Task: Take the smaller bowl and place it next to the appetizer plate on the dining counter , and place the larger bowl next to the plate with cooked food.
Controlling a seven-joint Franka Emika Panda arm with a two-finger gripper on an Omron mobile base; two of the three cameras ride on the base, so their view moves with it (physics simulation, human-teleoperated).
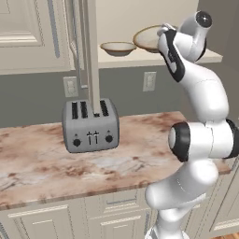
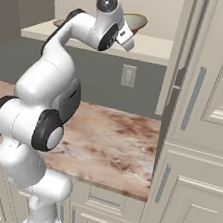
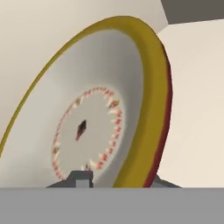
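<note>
Gripping the larger bowl (image 3: 94, 118) by its rim, gripper (image 3: 118, 180) fingers straddling it; smaller bowl (image 1: 118, 47) sits at 9 o'clock, toaster (image 1: 90, 125) below

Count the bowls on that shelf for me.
2. The smaller bowl sits left on the shelf; the larger bowl is right of it, at the gripper. The arm could hide others.

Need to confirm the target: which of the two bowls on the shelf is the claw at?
The larger bowl, the wider one on the right, tilted up on the shelf; the smaller bowl sits flat, apart to its left.
</note>
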